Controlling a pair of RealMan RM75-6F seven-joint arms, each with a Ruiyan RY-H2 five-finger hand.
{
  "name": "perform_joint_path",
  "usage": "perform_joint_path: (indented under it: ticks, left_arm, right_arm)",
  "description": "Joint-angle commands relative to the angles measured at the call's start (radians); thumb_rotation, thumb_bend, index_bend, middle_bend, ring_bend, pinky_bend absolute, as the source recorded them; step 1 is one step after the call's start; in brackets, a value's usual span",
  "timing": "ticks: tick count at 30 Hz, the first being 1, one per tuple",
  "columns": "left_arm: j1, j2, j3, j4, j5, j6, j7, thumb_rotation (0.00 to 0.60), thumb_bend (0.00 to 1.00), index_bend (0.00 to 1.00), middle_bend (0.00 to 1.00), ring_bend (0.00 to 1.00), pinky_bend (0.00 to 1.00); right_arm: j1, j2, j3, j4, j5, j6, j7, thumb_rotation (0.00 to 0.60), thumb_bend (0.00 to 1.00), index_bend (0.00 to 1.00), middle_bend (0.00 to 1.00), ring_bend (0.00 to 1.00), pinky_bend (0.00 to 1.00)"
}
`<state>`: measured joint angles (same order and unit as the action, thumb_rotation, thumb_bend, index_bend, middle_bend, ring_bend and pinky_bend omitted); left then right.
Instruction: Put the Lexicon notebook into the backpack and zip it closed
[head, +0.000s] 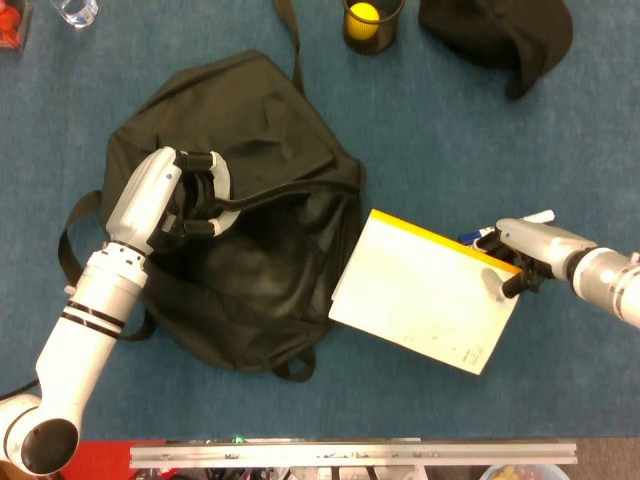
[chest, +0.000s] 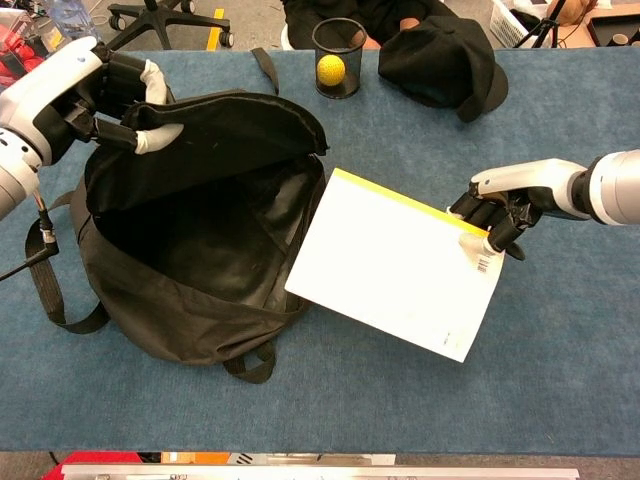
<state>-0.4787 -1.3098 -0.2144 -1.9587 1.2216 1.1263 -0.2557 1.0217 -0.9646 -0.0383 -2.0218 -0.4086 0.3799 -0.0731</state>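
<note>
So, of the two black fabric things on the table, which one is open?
The backpack, whose upper flap the left hand holds up, so its dark inside shows. The black cap at the far edge, beside the mesh cup, lies untouched.

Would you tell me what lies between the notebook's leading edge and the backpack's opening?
Nothing lies there. In the chest view the notebook, held by the right hand, has its near corner right at the rim of the open backpack, which the left hand holds up.
</note>
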Motion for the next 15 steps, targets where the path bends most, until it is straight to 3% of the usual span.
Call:
perform_joint_path:
  ticks: [1,15]
  left_arm:
    - [0.007,0.01,0.006,-0.014,0.018,0.006,-0.007,0.6,0.34,0.74,0.67,0.64,0.79]
    - [0.015,0.013,0.034,-0.053,0.071,0.011,-0.008,0.6,0.34,0.74,0.66,0.64,0.79]
  right_arm:
    - [0.045,-0.017,-0.024,0.024,0.038,-0.033,0.045,0.6,0.39,0.94,0.72,0.6,0.69]
    - [0.212,-0.125,-0.102,0.136,0.164,-0.134,0.242,0.6,0.39,0.95,0.72,0.6,0.69]
